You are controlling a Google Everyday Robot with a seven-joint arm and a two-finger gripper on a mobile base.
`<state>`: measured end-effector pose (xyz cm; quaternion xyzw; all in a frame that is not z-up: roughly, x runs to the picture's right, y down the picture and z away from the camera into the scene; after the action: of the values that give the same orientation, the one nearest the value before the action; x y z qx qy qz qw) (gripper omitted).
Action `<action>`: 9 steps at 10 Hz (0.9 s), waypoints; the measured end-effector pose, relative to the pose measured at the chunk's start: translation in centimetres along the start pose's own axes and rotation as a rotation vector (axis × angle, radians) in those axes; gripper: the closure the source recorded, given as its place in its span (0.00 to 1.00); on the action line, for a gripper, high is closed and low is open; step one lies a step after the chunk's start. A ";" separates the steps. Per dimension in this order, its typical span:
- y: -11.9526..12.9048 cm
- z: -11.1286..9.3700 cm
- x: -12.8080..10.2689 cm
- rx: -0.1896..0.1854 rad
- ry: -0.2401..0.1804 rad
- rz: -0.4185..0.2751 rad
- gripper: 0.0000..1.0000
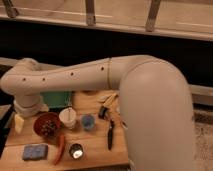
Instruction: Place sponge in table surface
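A blue sponge [35, 151] lies flat on the wooden table [95, 152] at its front left corner. My arm reaches across the view from the right, with its wrist at the left edge. My gripper [19, 122] hangs below the wrist, over the table's left edge, just left of a red bowl [47, 125]. A pale cream piece shows at its tip; I cannot tell whether it is part of the gripper or something held. The gripper is above and behind the blue sponge, apart from it.
On the table stand the red bowl of dark pieces, a white cup [67, 117], a small blue cup [88, 121] and a small round tin [76, 151]. A red chili [60, 148] and a black knife [110, 135] lie there. A green tray [56, 98] sits behind.
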<state>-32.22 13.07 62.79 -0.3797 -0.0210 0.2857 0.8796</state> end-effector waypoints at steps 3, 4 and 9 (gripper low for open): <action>3.8 0.4 -1.5 -0.005 -0.043 -0.149 0.20; 3.6 0.4 -1.5 -0.004 -0.043 -0.146 0.20; 5.0 2.6 -2.2 -0.029 -0.018 -0.167 0.20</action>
<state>-37.13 16.34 61.63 -0.3868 -0.0648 0.2143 0.8946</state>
